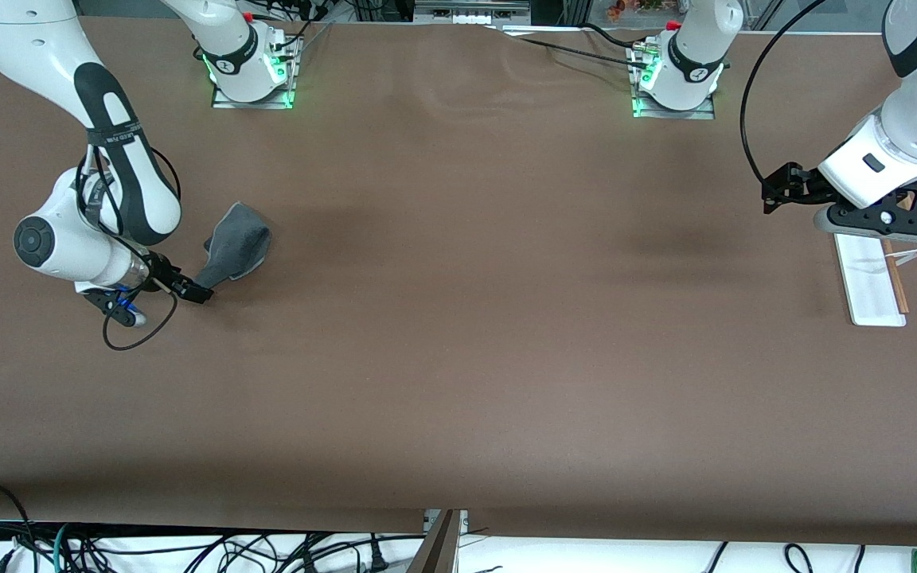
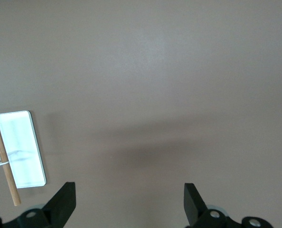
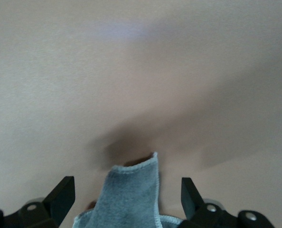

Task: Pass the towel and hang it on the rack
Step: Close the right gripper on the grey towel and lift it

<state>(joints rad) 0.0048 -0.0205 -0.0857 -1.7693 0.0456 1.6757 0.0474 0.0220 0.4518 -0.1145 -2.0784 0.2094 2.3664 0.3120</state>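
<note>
I see the towel (image 1: 237, 243) crumpled on the table at the right arm's end, lying between the spread fingers of the right gripper (image 3: 126, 202) (not clamped). My left gripper (image 2: 129, 204) hangs open over the rack (image 1: 872, 278).

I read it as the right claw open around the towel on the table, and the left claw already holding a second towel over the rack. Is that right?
Not quite. The left claw is open and empty; the left wrist view shows only bare table between its fingers, with the rack beside it. The rest stands: the right claw is open around the towel, which lies on the table.
</note>
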